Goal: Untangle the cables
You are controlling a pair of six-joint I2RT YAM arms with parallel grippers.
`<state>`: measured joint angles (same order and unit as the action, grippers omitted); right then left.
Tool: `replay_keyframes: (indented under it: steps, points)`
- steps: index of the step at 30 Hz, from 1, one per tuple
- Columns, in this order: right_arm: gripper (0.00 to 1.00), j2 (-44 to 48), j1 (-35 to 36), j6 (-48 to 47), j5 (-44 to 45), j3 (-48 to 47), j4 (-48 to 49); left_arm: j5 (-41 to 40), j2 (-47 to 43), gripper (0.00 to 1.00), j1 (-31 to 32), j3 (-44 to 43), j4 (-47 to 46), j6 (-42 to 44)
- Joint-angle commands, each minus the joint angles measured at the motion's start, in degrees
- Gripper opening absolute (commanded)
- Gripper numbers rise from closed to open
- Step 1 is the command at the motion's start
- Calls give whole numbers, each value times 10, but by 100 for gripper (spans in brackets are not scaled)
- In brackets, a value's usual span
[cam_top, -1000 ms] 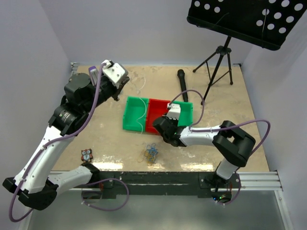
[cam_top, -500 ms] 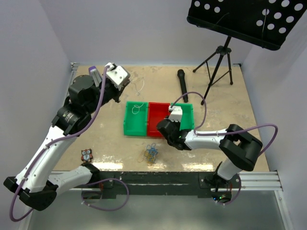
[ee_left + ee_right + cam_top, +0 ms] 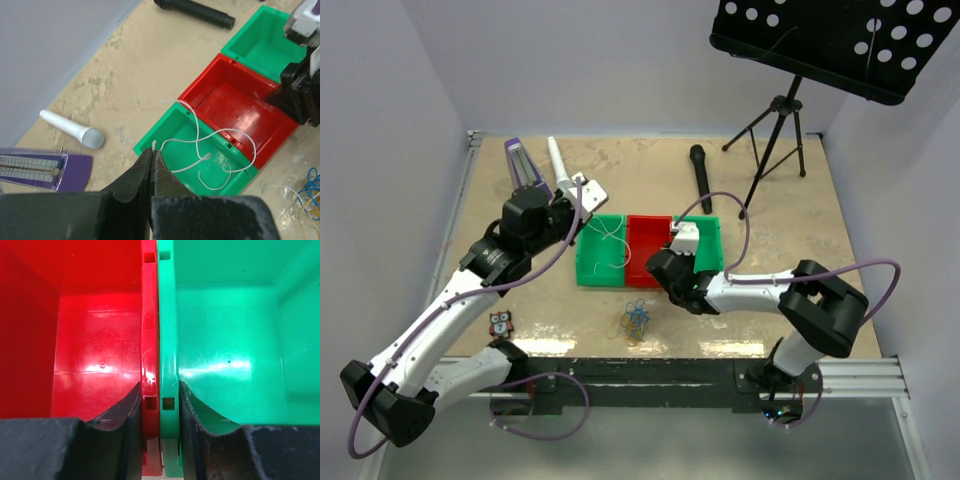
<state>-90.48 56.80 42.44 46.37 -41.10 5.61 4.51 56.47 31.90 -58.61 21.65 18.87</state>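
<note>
blocked: bins [image 3: 642,228] mid-table, tripod [image 3: 775,140] far-right | passable: tabletop [image 3: 640,175] behind bins

The left arm [image 3: 425,330] and right arm [image 3: 745,290] share one build: white shells over the long links, chunky black housings at the joints, and black bases on a dark rail [image 3: 650,372]. A thin purple hose [image 3: 747,240] runs along each arm from base to wrist. Each wrist carries a small white block. The left tool [image 3: 152,150] and right tool [image 3: 160,387] have matte black fingers, tapered and curved at the tips, their edges scuffed with pale flecks.
</note>
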Motion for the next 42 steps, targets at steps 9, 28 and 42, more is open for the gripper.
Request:
replay_keyframes:
  steps: [9,28,42]
  points:
    - [29,44,7,34,-27,9,42,-179,-7,0,-3,46,-157,109]
    - [31,8,7,44,-18,-41,6,-2,38,0,0,107,-1,203]
    - [32,-1,8,46,-15,-42,-1,-97,26,0,1,142,-34,199]
